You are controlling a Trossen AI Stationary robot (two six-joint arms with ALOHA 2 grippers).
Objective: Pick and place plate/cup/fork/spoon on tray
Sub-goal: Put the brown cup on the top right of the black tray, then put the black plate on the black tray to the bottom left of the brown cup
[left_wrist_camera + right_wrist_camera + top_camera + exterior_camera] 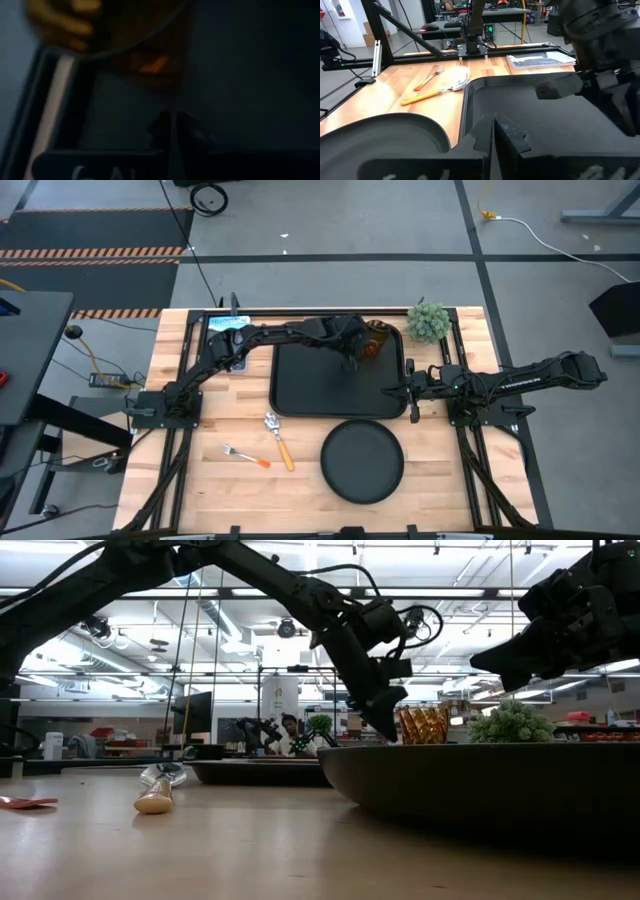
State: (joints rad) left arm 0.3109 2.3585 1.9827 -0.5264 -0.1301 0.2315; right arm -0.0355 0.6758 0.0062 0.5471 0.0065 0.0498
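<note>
The black tray [300, 385] lies in the middle of the table. The amber cup [377, 342] stands upright in the tray's far right corner and also shows in the low view [423, 725]. My left gripper [352, 360] is shut and hovers over the tray just beside the cup, which lies ahead of its fingers [100, 30]. My right gripper [411, 392] is shut and empty at the tray's right rim [465, 115]. The round black plate [362, 462] lies on the table in front of the tray. The spoon [279, 439] and the fork [246, 456] lie to the plate's left.
A small green potted plant [428, 322] stands at the far right beyond the tray. A blue-white card [226, 328] lies at the far left under the left arm. Bare wood shows at the near left around the cutlery.
</note>
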